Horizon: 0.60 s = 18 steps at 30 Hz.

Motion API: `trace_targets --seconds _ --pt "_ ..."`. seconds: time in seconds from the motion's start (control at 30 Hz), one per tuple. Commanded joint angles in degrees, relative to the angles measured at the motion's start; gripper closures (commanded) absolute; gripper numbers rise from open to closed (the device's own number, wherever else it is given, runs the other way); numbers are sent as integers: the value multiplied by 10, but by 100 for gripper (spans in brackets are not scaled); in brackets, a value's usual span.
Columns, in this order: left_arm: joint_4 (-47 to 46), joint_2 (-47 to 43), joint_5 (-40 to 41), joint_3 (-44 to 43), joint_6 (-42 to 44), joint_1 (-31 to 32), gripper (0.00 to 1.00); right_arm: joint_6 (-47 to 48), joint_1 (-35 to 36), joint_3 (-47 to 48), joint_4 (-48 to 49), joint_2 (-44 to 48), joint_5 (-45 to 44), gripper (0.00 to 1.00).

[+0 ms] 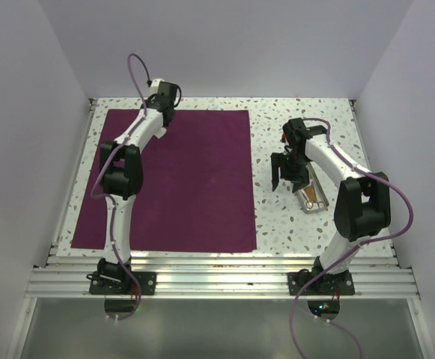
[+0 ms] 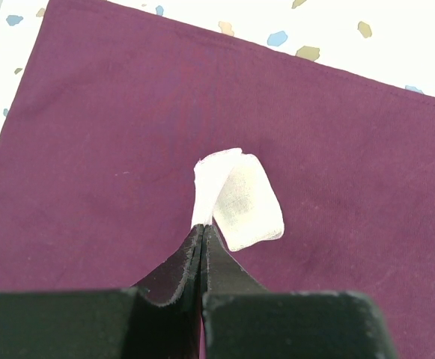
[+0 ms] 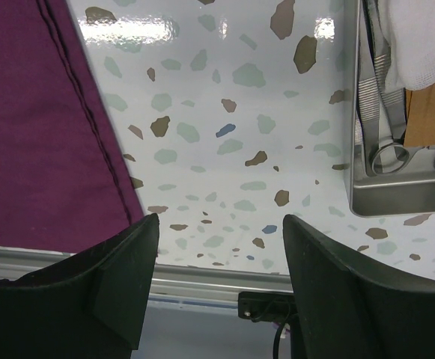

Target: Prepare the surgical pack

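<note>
- The surgical pack (image 1: 187,179), a plain purple-maroon sheet, lies flat and spread open over the left half of the table (image 1: 307,120). It runs from close to the far edge down to the near edge.
- The left gripper (image 2: 202,228) is over the sheet's far part, toward the table's far-left corner. Its jaws are pressed together and pinch the edge of a small white gauze piece (image 2: 243,198), which is folded over against the purple cloth.
- The right gripper (image 3: 221,221) hangs above bare speckled table with its jaws spread and nothing between them. It is between the sheet's stitched right hem and a metal tray (image 3: 397,202).
- The tray sits on the right half of the table, apart from the sheet. It holds ring-handled steel instruments (image 3: 382,153), a white cloth (image 3: 427,45) and a tan flat piece (image 3: 429,116).
</note>
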<state>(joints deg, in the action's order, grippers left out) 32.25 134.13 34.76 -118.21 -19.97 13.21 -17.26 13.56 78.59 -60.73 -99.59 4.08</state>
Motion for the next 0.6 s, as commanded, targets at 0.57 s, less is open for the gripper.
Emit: trace_targets --seconds 0.57 --pt "-8 32 -19 -32 -2 7 100 5 0 -6 4 11 8 29"
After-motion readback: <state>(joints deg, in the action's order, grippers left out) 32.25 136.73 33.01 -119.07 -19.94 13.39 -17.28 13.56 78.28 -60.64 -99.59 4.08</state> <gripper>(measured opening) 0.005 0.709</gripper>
